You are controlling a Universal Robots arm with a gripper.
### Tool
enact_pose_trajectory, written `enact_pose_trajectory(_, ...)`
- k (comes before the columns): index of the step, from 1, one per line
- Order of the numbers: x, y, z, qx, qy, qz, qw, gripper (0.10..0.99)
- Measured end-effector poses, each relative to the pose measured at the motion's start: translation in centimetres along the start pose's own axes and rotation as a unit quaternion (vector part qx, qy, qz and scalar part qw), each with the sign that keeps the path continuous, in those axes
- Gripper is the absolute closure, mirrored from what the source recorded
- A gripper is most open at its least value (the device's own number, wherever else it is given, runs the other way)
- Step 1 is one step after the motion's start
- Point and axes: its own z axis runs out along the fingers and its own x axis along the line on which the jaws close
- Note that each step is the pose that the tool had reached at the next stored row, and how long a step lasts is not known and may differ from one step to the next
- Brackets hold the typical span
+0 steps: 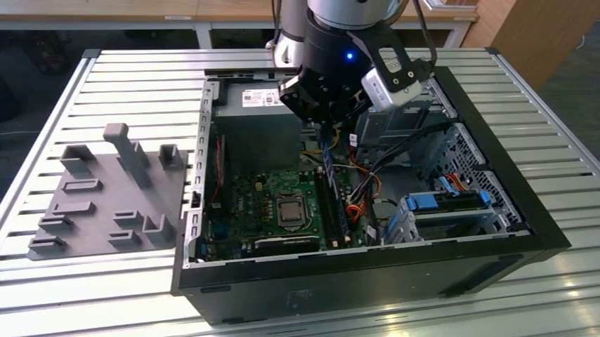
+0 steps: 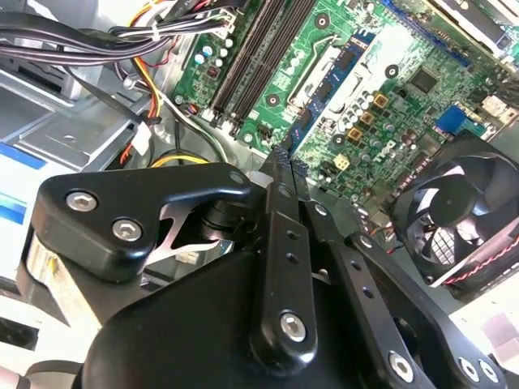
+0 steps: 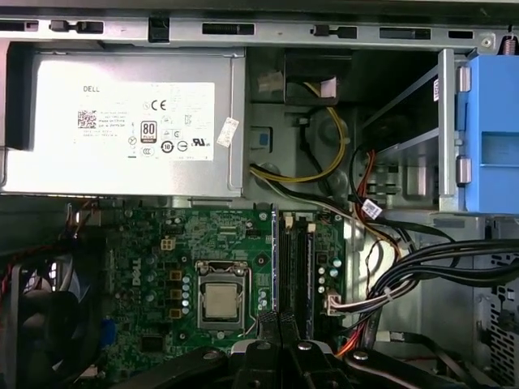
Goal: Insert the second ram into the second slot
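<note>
**Second ram** (image 1: 327, 165): thin dark-blue strip held on edge in the gripper (image 1: 322, 133), with the fingers (image 2: 276, 194) clenched tight on it.
- Position: it hangs inside the open computer case (image 1: 375, 270), raised above the motherboard (image 1: 249, 203) and not seated.
- Alignment: its long side runs in line with the memory slots (image 3: 297, 259) just beneath. In the first wrist view the closed fingertips roughly line up with those slots.

**Computer case**: black, lying on its side with the side panel off, on a ribbed metal table (image 1: 122, 84). Contents:
- Green motherboard across the floor of the case, with a square processor socket (image 3: 220, 300) just beside the memory slots.
- Grey power supply (image 3: 122, 121) with a pale label, against the far wall in the exterior view.
- Black fan (image 2: 454, 219) at the motherboard's edge.
- Bundle of black, yellow and orange cables (image 3: 438, 267) running from the power supply past the slots.
- Bright-blue drive bracket (image 1: 450, 200) in the metal bay at the exterior view's right.

**Grey holder** (image 1: 103, 203): flat plate with upright posts and small pockets. It sits on the table at the exterior view's left, well apart from the gripper.
</note>
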Motion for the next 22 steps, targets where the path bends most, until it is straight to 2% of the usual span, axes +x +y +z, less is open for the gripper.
enact_pose_trajectory(15,0.0,-0.04,1.04,0.0,0.0,0.0,1.0,0.973)
enact_pose_trajectory(22,0.0,-0.07,1.78,-0.0001,0.0,0.0,1.0,0.973)
